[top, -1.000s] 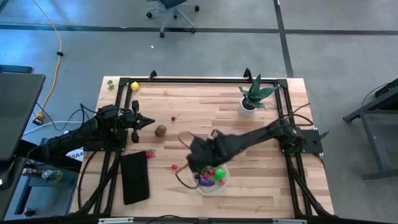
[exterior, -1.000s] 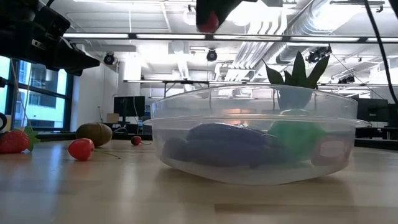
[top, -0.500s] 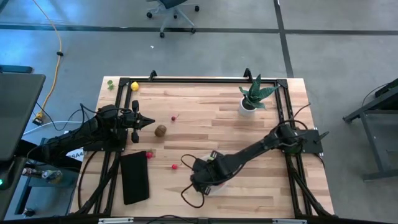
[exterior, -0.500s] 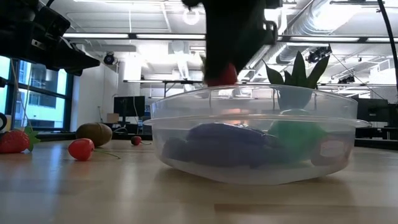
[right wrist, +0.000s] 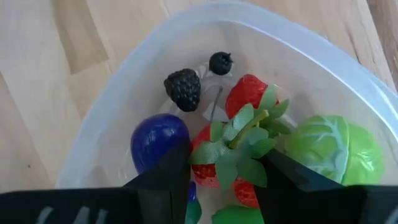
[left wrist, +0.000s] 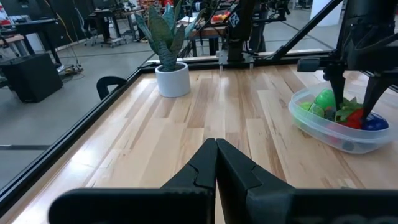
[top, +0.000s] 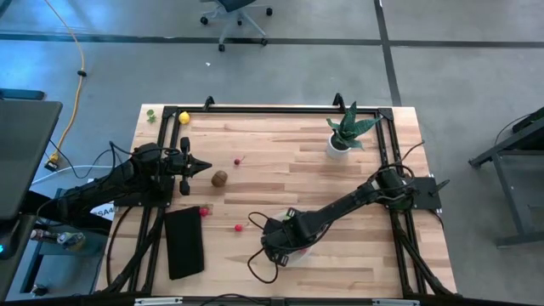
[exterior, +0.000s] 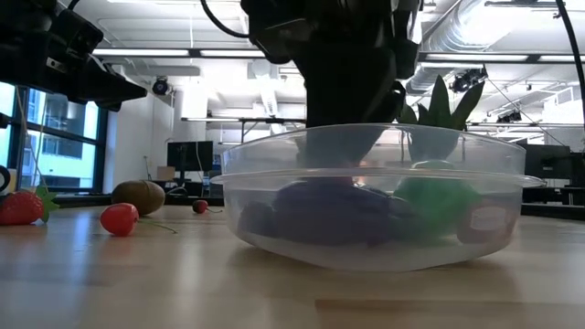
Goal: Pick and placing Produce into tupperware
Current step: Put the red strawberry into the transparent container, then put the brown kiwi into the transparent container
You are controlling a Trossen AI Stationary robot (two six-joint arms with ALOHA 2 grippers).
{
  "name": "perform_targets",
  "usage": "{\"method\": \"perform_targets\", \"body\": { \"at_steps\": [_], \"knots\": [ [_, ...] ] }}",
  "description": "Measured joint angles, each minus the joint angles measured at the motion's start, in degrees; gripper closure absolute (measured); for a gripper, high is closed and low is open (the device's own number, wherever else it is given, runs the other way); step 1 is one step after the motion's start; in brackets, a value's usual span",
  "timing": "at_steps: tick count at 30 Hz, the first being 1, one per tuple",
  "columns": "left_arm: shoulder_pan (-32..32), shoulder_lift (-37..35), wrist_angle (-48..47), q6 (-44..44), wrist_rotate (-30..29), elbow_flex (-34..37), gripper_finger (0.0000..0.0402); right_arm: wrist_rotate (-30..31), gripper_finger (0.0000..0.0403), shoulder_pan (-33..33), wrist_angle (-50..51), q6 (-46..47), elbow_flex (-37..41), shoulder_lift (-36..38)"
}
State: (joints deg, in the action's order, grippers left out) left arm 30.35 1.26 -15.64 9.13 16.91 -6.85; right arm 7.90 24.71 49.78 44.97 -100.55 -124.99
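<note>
No brand, label or writing can be read anywhere in the views, except part of a white label beside the left arm's base.

The tupperware (exterior: 373,196) is seen near the 6 o'clock edge of the table (top: 280,161), mostly covered from above by the right gripper (top: 285,240). Inside it, a red strawberry with green leaves (right wrist: 239,146), a pale green cabbage-like piece (right wrist: 336,152), a purple piece (right wrist: 158,137), a blackberry (right wrist: 183,89) and a small dark berry (right wrist: 219,63) are shown in the right wrist view. The right gripper is lowered into the bowl, its jaws set apart on either side of the strawberry; whether the strawberry is touched cannot be told.

More produce is left on the table: a brown kiwi (top: 219,178) at about 9 o'clock from centre, a small red piece (top: 237,161) just beyond it, two red pieces (top: 204,212) (top: 239,227) near the black rectangle (top: 184,242), and a yellow piece (top: 183,117) at 11 o'clock.

The left gripper (left wrist: 216,163) is held above the table at 9 o'clock, jaws pressed together on nothing. A potted plant (top: 347,132) is stood at 1 o'clock.
</note>
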Motion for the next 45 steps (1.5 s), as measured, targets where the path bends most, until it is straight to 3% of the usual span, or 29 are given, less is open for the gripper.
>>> {"method": "perform_targets", "body": {
  "at_steps": [10, 20, 25, 31, 34, 38, 41, 45],
  "knots": [
    [0.0, 0.0, 0.0, 0.01, -0.01, 0.0, 0.0401, 0.66, 0.0273, -0.04, -0.17, -0.22, 0.0, 0.0],
    [0.01, 0.0, -0.02, 0.02, -0.01, 0.0, 0.0401, 2.95, 0.0202, -0.04, 0.51, -0.56, 0.0, 0.0],
    [0.02, 0.0, -0.02, 0.0, -0.02, 0.0, 0.0401, 8.19, 0.0195, 0.81, 0.39, -1.5, 0.02, 2.08],
    [0.0, 0.0, -0.02, 0.0, -0.02, 0.0, 0.0401, 19.84, 0.0194, 3.49, 2.91, -3.06, 1.43, 10.58],
    [0.02, 0.0, 0.0, 0.02, -0.02, 0.0, 0.0401, 25.48, 0.0194, 4.66, 3.12, -3.0, 6.33, 17.08],
    [0.0, 0.0, -0.01, 0.02, 0.0, 0.0, 0.0401, 27.25, 0.0194, 4.96, -6.46, -3.08, 20.94, 28.38],
    [0.0, 0.0, -0.01, 0.02, -0.01, 0.0, 0.0401, 25.94, 0.0194, 3.65, -20.39, -7.22, 34.75, 37.93],
    [0.02, 0.0, -0.02, 0.0, 0.0, 0.0, 0.0401, 20.01, 0.0194, -1.84, -38.14, -19.7, 49.45, 50.03]
  ]
}}
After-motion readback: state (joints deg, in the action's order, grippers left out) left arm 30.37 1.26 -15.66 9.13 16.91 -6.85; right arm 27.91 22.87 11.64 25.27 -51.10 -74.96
